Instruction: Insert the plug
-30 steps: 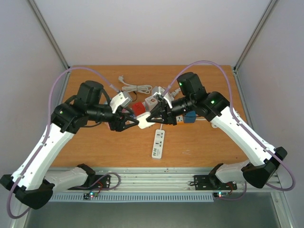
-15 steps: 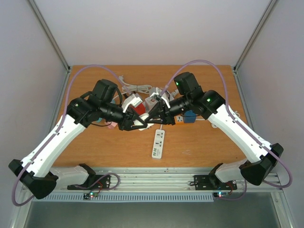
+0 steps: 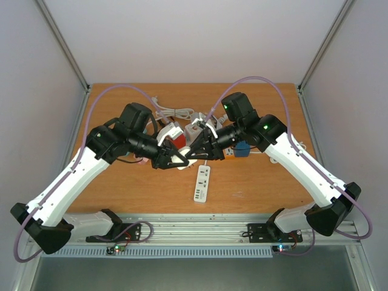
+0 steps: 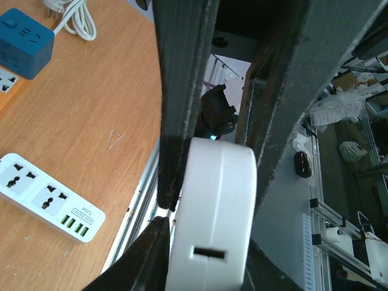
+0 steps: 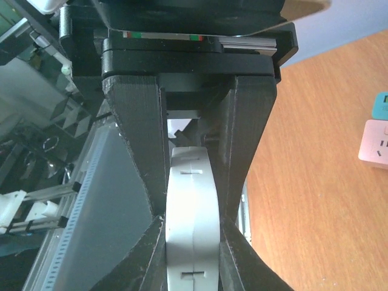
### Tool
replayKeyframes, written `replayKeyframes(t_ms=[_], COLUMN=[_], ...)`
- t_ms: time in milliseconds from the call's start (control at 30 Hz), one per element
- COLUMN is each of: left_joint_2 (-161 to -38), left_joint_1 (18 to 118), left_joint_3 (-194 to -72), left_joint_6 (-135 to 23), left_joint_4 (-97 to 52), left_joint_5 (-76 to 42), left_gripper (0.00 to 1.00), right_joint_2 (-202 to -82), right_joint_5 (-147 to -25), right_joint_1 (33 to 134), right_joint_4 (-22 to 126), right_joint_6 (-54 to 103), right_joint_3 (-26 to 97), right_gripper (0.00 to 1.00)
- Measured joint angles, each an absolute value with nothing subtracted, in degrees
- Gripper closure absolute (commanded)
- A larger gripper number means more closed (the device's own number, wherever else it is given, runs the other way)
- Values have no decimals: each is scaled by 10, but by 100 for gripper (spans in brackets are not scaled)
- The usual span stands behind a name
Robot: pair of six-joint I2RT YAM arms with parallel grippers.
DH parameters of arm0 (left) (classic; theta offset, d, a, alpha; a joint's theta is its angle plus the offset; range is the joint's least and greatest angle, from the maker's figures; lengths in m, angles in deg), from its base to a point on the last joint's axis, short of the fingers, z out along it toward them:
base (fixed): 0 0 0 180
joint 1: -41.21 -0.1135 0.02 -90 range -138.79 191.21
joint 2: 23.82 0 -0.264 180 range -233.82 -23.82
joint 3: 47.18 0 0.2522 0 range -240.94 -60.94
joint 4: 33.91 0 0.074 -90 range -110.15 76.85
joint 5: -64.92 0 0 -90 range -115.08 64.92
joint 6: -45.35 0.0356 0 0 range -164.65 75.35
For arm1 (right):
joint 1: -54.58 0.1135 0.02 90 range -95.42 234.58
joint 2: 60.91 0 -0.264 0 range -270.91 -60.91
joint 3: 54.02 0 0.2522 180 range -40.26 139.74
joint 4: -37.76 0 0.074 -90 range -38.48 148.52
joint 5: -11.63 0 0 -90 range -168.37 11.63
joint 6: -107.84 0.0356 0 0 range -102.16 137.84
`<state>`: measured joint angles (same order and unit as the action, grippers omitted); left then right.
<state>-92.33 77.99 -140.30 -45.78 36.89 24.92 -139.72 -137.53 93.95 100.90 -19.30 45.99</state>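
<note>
Presently, the left hand [image 3: 177,159] is closing on the white plug [image 4: 212,206]. In the left wrist view its dark fingers [image 4: 182,121] are on opposite sides of the rounded body. The right hand [image 3: 193,154] is clamped on the same plug, which its own wrist view shows edge-on, pinched between both fingers. The two hands meet tip to tip above the middle of the surface [image 3: 267,182], and the plug is held between them clear of the wood (nearly a shared grip, judged to be a handover or re-grip).

The plug's long axis runs along the right hand's fingers, and a thin edge faces that camera. No view shows the pins, so which way the plug points cannot be told.

The white power strip [image 3: 202,184] lies flat, just toward the near edge from the joined hands. Its long axis runs from near edge to far edge, and its sockets face up. Neither arm is clearly nearer to it. A red socket block [image 3: 176,138] and a blue socket block [image 3: 242,150] sit behind the hands, toward the far edge.

Judgement: the coming move turns on bringing the plug down and toward the near edge, with its pins facing the strip's sockets.
</note>
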Motion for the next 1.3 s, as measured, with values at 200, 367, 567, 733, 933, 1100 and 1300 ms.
replayKeyframes(t_ms=[200,367,567,733,933,1100,1300], left_joint_2=[-931,-932,-927,-927,-927,-979,-1075], left_joint_1=[780,782,788,785,784,778,730], left_joint_3=[-1403,-1403,-1403,-1387,-1358,-1372,-1382], left_joint_6=[-477,-468,-434,-443,-416,-381,-339], left_joint_4=[370,368,367,364,358,357,323], left_joint_5=[246,247,249,196,89,26,9], left_gripper=[70,87,100,100,100,100,99], right_joint_2=[-1398,-1399,-1400,-1381,-1285,-1205,-1166], right_joint_5=[-1363,-1364,-1381,-1331,-1237,-1118,-993], right_joint_1=[941,941,940,943,939,937,937], right_joint_4=[1001,1001,1004,957,883,809,784], right_joint_6=[-193,-188,-180,-168,-137,-70,5], right_joint_3=[462,462,463,439,343,262,194], right_gripper=[96,96,52,21,16,16,16])
